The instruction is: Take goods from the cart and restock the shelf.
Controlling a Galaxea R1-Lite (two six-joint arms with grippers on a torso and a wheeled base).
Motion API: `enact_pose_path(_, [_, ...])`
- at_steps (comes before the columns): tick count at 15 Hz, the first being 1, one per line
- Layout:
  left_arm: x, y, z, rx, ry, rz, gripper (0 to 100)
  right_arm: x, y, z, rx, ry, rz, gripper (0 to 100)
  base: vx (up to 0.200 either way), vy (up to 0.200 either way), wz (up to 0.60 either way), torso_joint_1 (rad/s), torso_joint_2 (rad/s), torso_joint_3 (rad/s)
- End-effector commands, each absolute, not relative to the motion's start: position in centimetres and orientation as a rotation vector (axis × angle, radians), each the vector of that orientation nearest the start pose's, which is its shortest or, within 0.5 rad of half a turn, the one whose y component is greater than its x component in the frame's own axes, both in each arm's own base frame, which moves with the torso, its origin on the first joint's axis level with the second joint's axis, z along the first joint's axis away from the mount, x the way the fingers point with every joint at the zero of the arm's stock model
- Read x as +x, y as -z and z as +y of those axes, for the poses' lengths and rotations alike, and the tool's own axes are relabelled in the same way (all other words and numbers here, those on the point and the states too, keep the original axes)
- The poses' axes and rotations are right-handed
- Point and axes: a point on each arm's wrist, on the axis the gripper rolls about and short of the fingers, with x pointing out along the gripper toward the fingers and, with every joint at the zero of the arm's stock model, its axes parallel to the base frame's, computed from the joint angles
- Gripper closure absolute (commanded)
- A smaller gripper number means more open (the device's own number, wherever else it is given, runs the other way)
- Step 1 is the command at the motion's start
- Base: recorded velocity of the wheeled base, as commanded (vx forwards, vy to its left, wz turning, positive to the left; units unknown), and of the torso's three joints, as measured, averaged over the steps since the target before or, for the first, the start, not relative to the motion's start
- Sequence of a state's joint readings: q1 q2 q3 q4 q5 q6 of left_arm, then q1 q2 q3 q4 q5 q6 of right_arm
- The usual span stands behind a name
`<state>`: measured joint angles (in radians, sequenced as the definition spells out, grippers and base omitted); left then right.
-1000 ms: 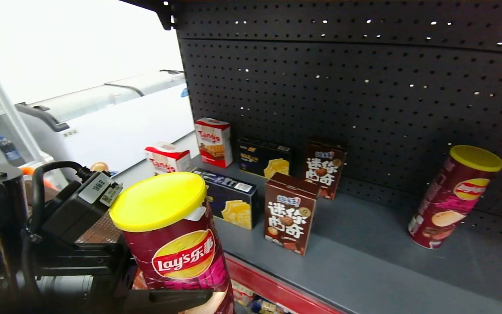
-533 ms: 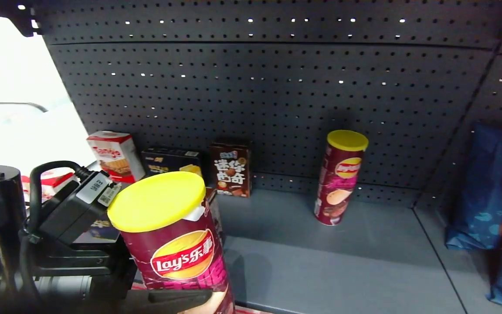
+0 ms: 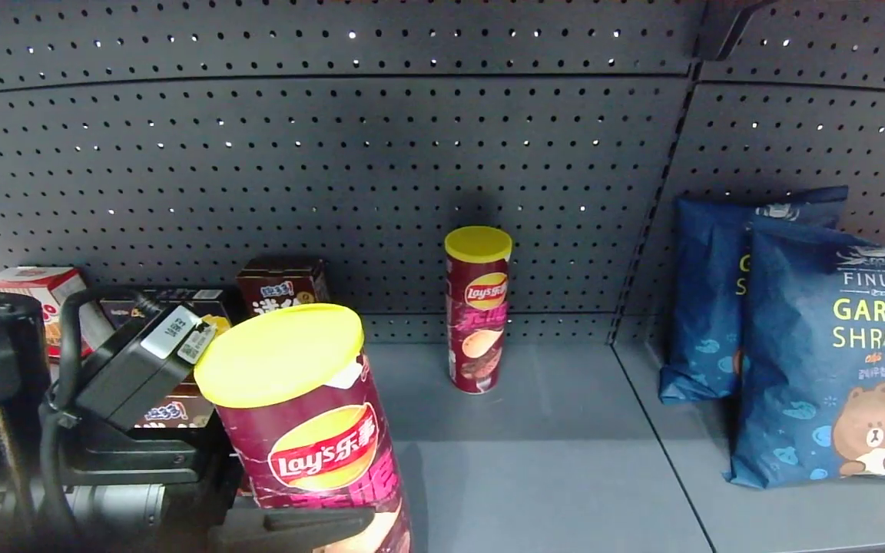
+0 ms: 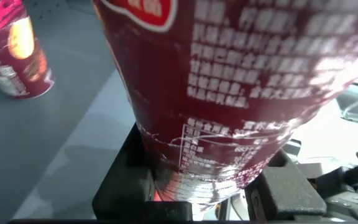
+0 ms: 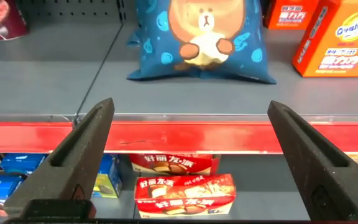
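Far left, 9 o'clock in the head view: red-and-white box and dark cookie boxes stand at the back of the shelf, against the pegboard.

7 o'clock: my left end effector is clamped on the lower body of a chip can, one finger on each side. The can is upright with its yellow lid on, at the shelf's front edge. It looks carried, not set down, but its base is hidden, so I cannot be sure.

Centre, near 12 o'clock: a second chip can of the same kind stands upright on the shelf, close to the pegboard and well apart from mine. Bare shelf lies at its 6 o'clock and to both sides.

3 o'clock: two blue snack bags stand overlapping in the next bay.

Right wrist view: my right end effector is spread wide and holds nothing. It hangs in front of the red shelf lip, with a blue bag beyond at 12 o'clock and orange boxes at 1 o'clock.

Progress, my reading: one can is stocked and one is in hand, not yet placed. The placing is left, likely beside the standing can. How much stays in the cart I cannot tell.
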<state>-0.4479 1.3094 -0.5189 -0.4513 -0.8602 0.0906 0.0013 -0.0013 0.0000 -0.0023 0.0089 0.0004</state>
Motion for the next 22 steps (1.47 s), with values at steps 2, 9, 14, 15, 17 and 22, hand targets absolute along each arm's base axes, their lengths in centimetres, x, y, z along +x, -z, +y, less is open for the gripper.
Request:
enact_pose_path(2, [16.2, -18.7, -9.7, 0.002, 1.31, 0.297, 100, -2.3, -7.6, 0.0, -0.002, -0.011, -0.003, 0, 0.0, 0.0, 0.0, 0.0, 0.0, 0.0])
enact_pose_path(9, [15.5, -17.8, -9.4, -0.002, 1.306, 0.326, 100, -2.0, -8.0, 0.0, 0.049, -0.028, 0.027, 0, 0.0, 0.0, 0.0, 0.0, 0.0, 0.0])
enact_pose_path(14, [15.2, -17.8, -9.1, -0.003, 1.301, 0.324, 100, -0.8, -16.4, 0.3, -0.087, -0.232, 0.001, 0, 0.0, 0.0, 0.0, 0.0, 0.0, 0.0])
enact_pose_path(15, [15.2, -17.8, -9.1, -0.001, 1.298, 0.324, 100, -0.1, -16.6, 0.4, -0.098, -0.32, 0.045, 0, 0.0, 0.0, 0.0, 0.0, 0.0, 0.0])
enact_pose_path(17, [15.1, -17.7, -9.2, -0.001, 1.301, 0.326, 100, 1.2, -18.3, 0.8, -0.092, -0.443, 0.077, 0, 0.0, 0.0, 0.0, 0.0, 0.0, 0.0])
enact_pose_path(22, [15.2, -17.7, -9.2, -0.002, 1.3, 0.329, 100, 8.6, -23.7, 3.3, -0.1, -0.618, 0.143, 0, 0.0, 0.0, 0.0, 0.0, 0.0, 0.0])
